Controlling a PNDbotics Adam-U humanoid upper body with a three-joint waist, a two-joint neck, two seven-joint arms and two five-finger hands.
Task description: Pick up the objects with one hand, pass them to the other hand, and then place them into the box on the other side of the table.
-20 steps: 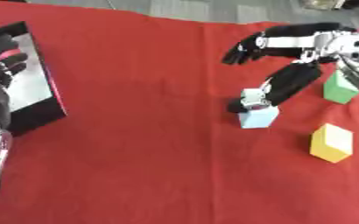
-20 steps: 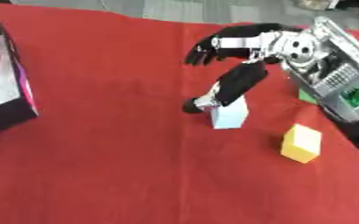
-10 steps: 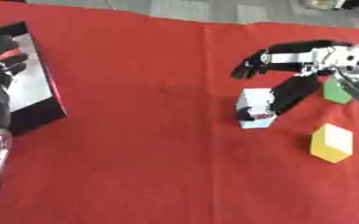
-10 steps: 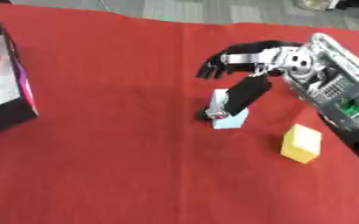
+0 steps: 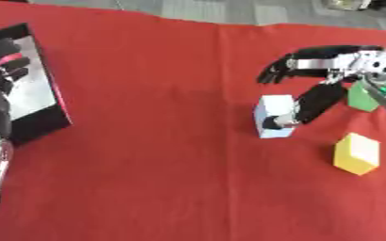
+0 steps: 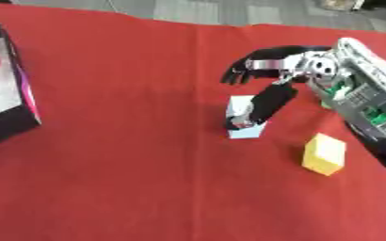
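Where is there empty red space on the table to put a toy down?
The widest bare red cloth lies between the black box on the left and the pale blue block, plus the whole near strip. It is crowded on the right, where the right robot hand, yellow block and green block cluster.

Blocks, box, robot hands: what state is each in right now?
Pale blue block: on the cloth, right hand's thumb against it.
Yellow block: resting alone.
Green block: partly hidden behind the arm.
Black box: open.
Right hand: open, fingers spread.
Left hand: by the box.
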